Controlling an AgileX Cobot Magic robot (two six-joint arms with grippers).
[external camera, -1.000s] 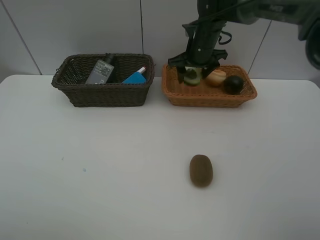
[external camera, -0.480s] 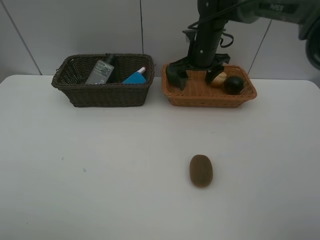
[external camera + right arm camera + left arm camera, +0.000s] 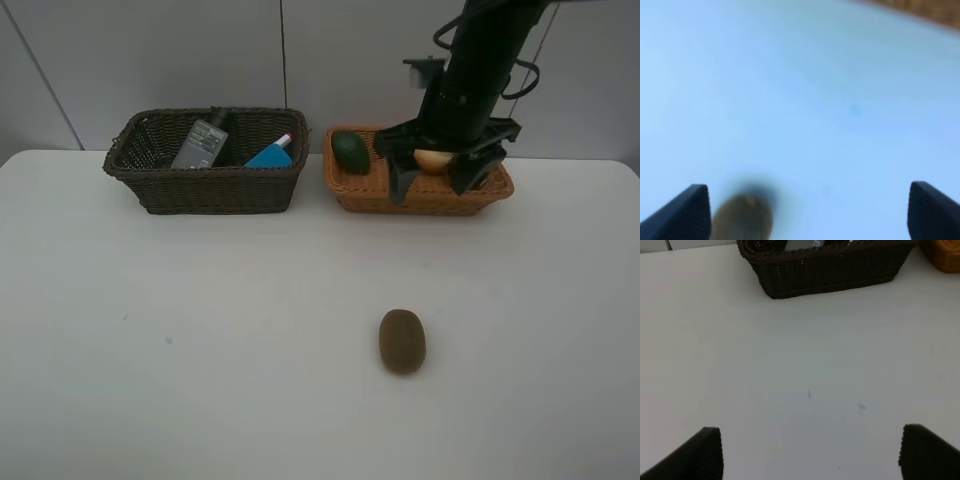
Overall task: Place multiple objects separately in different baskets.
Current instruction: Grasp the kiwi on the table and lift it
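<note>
White tabletop (image 3: 200, 350) fills most of the exterior high view. At upper left of the frame stands the deep dark brown woven wicker basket (image 3: 205, 185), holding a grey bottle (image 3: 205, 140) with a black top, a blue eraser block (image 3: 268, 157) and a white red-ended marker (image 3: 282, 141). Just beside it, upper centre-right, stands the shallow light orange woven wicker basket (image 3: 370, 195). A dark green avocado half (image 3: 350, 151) rests at that basket's left end. An orange-yellow round fruit (image 3: 433, 158) shows between the black fingers of the right gripper (image 3: 436, 180), which hangs over the orange basket with jaws spread wide apart, holding nothing. A brown oval kiwi (image 3: 402, 341) lies alone on the tabletop, lower centre-right, well apart from both baskets. The right wrist view is blurred. In the left wrist view, the left gripper (image 3: 810, 452) stands wide apart over bare tabletop, empty.
</note>
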